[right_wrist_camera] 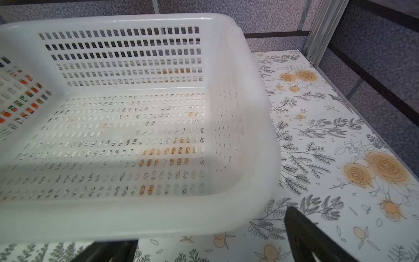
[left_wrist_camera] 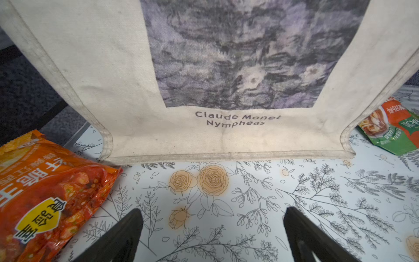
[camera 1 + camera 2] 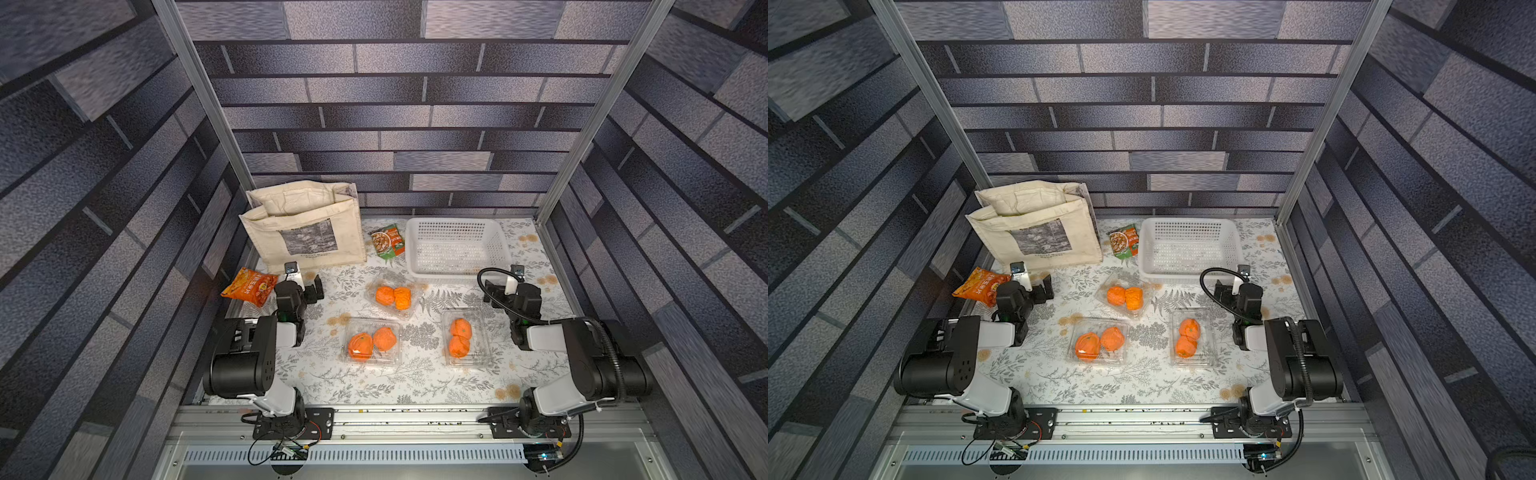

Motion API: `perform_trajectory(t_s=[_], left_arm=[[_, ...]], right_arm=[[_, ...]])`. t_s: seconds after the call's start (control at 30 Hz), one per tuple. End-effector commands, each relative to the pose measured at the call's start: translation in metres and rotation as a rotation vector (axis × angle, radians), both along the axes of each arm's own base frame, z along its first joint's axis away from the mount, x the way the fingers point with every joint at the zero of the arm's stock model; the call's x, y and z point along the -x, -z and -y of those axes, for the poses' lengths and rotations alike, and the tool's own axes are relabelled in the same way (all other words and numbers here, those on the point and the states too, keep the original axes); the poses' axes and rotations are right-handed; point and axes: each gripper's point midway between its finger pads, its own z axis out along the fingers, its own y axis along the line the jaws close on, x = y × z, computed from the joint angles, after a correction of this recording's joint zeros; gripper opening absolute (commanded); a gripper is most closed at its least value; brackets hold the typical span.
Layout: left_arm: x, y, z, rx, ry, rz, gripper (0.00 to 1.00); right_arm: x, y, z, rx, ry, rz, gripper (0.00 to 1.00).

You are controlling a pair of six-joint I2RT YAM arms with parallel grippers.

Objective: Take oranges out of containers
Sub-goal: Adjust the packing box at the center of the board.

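Note:
Three clear containers lie mid-table in both top views, each with two oranges inside: a far one [image 3: 412, 286] [image 3: 1144, 305], a near left one [image 3: 391, 360] [image 3: 1096, 360] and a near right one [image 3: 481, 332] [image 3: 1207, 336]. Two oranges lie in the far box, two [image 3: 360, 345] in the near left, two in the near right. My left gripper [image 3: 303, 283] [image 2: 212, 212] is open over bare cloth, left of the boxes. My right gripper [image 3: 511, 286] [image 1: 213, 229] is open by the basket, right of them. Neither wrist view shows an orange.
A beige cloth bag [image 3: 303, 232] [image 2: 226, 136] stands at the back left, just ahead of the left gripper. An orange snack packet [image 3: 249, 286] lies at the left edge. A green-orange packet [image 3: 388, 241] lies beside an empty white basket [image 3: 455, 274] [image 1: 136, 217].

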Motion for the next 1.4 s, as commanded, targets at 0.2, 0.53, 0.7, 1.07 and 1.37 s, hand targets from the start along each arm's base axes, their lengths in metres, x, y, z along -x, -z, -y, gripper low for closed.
perform_trajectory(t_s=[0.2, 0.53, 0.7, 1.07, 1.37], left_arm=[[-0.002, 0.0, 0.008, 0.002, 0.052, 0.001, 1.0], [-0.003, 0.002, 0.003, 0.038, 0.05, -0.012, 1.0], [-0.003, 0.001, 0.002, 0.013, 0.019, -0.008, 1.0], [0.014, -0.027, 0.006, -0.117, -0.072, 0.09, 1.0], [0.03, -0.127, 0.091, -0.333, 0.003, 0.139, 1.0]], right_arm=[[-0.009, -0.012, 0.001, 0.003, -0.001, 0.045, 1.0], [-0.009, -0.013, 0.001, 0.005, -0.001, 0.049, 1.0], [-0.008, -0.013, 0.001, 0.005, 0.002, 0.05, 1.0], [-0.001, -0.032, 0.013, 0.011, 0.072, 0.072, 1.0], [0.02, -0.105, 0.004, -0.144, 0.071, 0.052, 1.0]])
